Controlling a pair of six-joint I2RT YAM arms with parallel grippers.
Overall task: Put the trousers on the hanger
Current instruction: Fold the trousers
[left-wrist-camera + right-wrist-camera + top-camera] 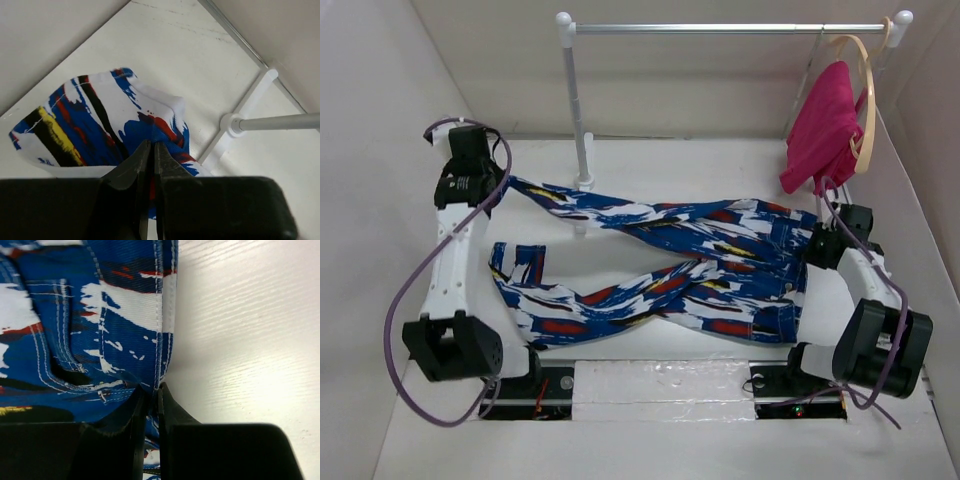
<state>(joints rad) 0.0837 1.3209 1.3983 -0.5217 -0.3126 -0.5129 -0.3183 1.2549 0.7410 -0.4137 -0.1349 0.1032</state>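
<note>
The trousers (pixel 670 260) lie spread across the table with the legs apart and the waistband to the right. My left gripper (pixel 498 188) is shut on a leg hem at the far left. The left wrist view shows its jaws (pixel 151 145) closed on the printed fabric (pixel 90 125). My right gripper (pixel 812 246) is shut on the waistband edge. The right wrist view shows its jaws (pixel 151 389) pinching the stitched band (pixel 100 315). A thin grey wire (pixel 807 80), perhaps the hanger, hangs from the rail beside the pink garment and is mostly hidden.
A white clothes rack stands at the back, with its post (pixel 575 110) near the left leg, a top rail (pixel 720 29) and its foot (pixel 235 125). A magenta garment (pixel 825 120) hangs on a wooden hanger (pixel 866 90) at the far right. White walls enclose the table.
</note>
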